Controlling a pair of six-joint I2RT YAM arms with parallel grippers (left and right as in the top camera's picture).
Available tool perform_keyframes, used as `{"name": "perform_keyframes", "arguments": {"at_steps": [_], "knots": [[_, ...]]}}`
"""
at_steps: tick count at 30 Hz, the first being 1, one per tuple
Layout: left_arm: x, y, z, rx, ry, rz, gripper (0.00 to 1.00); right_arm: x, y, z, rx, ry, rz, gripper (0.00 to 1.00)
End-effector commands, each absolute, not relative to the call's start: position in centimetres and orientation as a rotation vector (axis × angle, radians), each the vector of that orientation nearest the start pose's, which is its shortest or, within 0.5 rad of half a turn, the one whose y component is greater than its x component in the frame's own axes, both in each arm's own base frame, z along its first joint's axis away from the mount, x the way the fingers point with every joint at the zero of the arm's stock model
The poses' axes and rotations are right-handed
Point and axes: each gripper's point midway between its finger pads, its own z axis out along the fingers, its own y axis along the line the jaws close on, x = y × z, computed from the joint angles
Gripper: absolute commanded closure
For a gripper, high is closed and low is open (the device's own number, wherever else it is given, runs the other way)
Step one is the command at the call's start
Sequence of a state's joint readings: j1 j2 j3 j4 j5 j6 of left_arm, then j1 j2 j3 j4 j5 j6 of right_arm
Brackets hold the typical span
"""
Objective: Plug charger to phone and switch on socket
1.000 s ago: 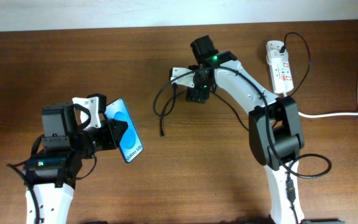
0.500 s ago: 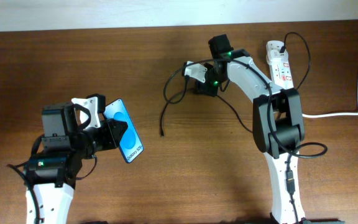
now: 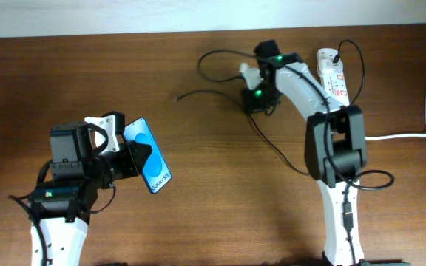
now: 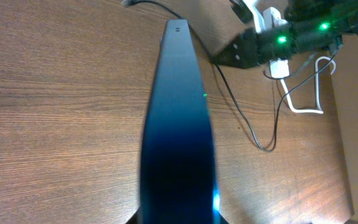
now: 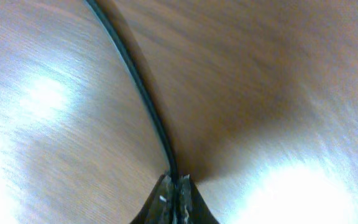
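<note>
**Both tools clenched**

Overhead: the left tool (image 3: 128,159) is gripping the tilted phone (image 3: 152,159). The right tool (image 3: 256,103) is pinching the charger (image 3: 202,92) near the socket (image 3: 333,74) on the table (image 3: 198,199).
Left wrist: the phone is showing edge-on.
Right wrist: closed fingers (image 5: 166,200) are clamping the charger.

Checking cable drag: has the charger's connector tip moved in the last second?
Yes. In the overhead view the charger's connector tip has slid toward the top of the frame, now level with the socket instead of well below it.
</note>
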State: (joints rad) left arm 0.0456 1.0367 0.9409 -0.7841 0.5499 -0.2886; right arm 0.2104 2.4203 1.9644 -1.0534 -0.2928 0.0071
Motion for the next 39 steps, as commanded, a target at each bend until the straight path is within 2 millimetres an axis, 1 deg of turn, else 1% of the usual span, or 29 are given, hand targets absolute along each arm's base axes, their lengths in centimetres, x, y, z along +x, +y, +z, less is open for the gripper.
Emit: {"name": "perform_keyframes", "arguments": {"at_steps": [1, 2, 4, 6, 7, 8, 9, 10, 11, 14, 15, 17, 18, 19, 20, 21, 23, 25, 27, 28, 29, 30, 33, 34, 35, 38, 39], "knots": [[28.1, -8.1, 22.5, -0.138, 2.372, -0.817, 0.99, 38.8, 7.0, -7.7, 0.227, 3.434, -0.096, 0.96], [28.1, -8.1, 22.5, -0.138, 2.372, -0.817, 0.99, 37.4, 7.0, -7.4, 0.213, 3.484, -0.131, 0.96], [28.1, -8.1, 22.5, -0.138, 2.372, -0.818, 0.99, 35.7, 7.4, -7.2, 0.156, 3.542, -0.185, 0.96], [28.0, -8.3, 22.6, -0.132, 2.371, -0.832, 0.98, 34.2, 8.7, -7.0, 0.070, 3.584, -0.230, 0.96], [27.9, -8.4, 22.6, -0.127, 2.369, -0.845, 0.98, 34.0, 9.3, -7.0, -0.006, 3.582, -0.247, 0.96], [27.9, -8.4, 22.6, -0.127, 2.369, -0.845, 0.98, 34.2, 9.7, -7.2, -0.073, 3.555, -0.291, 0.95], [27.9, -8.4, 22.6, -0.127, 2.369, -0.845, 0.98, 34.5, 9.7, -7.3, -0.099, 3.533, -0.329, 0.87], [27.9, -8.4, 22.6, -0.127, 2.369, -0.845, 0.97, 34.7, 9.7, -7.4, -0.116, 3.515, -0.358, 0.75], [27.9, -8.4, 22.6, -0.127, 2.369, -0.844, 0.97, 35.1, 9.6, -7.5, -0.127, 3.492, -0.381, 0.71], [27.9, -8.4, 22.6, -0.127, 2.369, -0.845, 0.96, 35.9, 9.6, -7.8, -0.127, 3.462, -0.357, 0.61], [28.0, -8.4, 22.6, -0.127, 2.368, -0.844, 0.96, 36.2, 9.5, -7.9, -0.186, 3.455, -0.339, 0.57], [28.0, -8.4, 22.6, -0.127, 2.368, -0.844, 0.95, 37.0, 9.7, -8.2, -0.366, 3.420, -0.290, 0.51], [28.0, -8.4, 22.6, -0.127, 2.368, -0.844, 0.95, 37.6, 9.8, -8.2, -0.515, 3.387, -0.259, 0.39], [28.0, -8.4, 22.6, -0.126, 2.368, -0.844, 0.95, 38.1, 10.0, -8.1, -0.600, 3.360, -0.240, 0.25], [28.0, -8.4, 22.7, -0.127, 2.368, -0.843, 0.95, 38.6, 10.2, -7.9, -0.666, 3.332, -0.223, 0.25], [28.0, -8.4, 22.7, -0.126, 2.366, -0.843, 0.95, 39.6, 10.7, -7.3, -0.777, 3.277, -0.186, 0.25], [28.0, -8.4, 22.7, -0.125, 2.365, -0.843, 0.95, 40.5, 11.9, -6.4, -0.940, 3.205, -0.073, 0.21], [28.0, -8.4, 22.7, -0.125, 2.365, -0.843, 0.95, 40.6, 14.4, -5.4, -1.148, 3.090, 0.169, 0.03], [28.0, -8.4, 22.7, -0.125, 2.365, -0.843, 0.95, 40.0, 16.6, -4.7, -1.298, 2.983, 0.388, 0.02], [28.0, -8.4, 22.7, -0.125, 2.365, -0.843, 0.96, 39.4, 17.5, -4.5, -1.377, 2.933, 0.475, 0.02], [28.0, -8.4, 22.7, -0.125, 2.364, -0.843, 0.97, 38.8, 18.2, -4.4, -1.440, 2.902, 0.518, 0.02], [28.1, -8.4, 22.8, -0.123, 2.362, -0.842, 0.98, 38.4, 18.7, -4.4, -1.465, 2.893, 0.520, 0.02], [28.1, -8.4, 22.8, -0.124, 2.361, -0.841, 0.99, 37.1, 21.3, -4.5, -1.570, 2.851, 0.513, 0.02], [28.1, -8.4, 22.8, -0.124, 2.361, -0.841, 0.99, 36.8, 22.1, -4.6, -1.615, 2.832, 0.470, 0.02], [28.1, -8.4, 22.8, -0.123, 2.361, -0.841, 0.99, 36.8, 22.3, -4.9, -1.642, 2.828, 0.386, 0.02], [28.1, -8.4, 22.8, -0.123, 2.361, -0.842, 0.99, 37.6, 21.6, -6.3, -1.647, 2.844, 0.076, 0.02], [28.1, -8.4, 22.8, -0.123, 2.361, -0.842, 0.98, 37.3, 21.6, -7.0, -1.661, 2.839, 0.031, 0.02]]}}
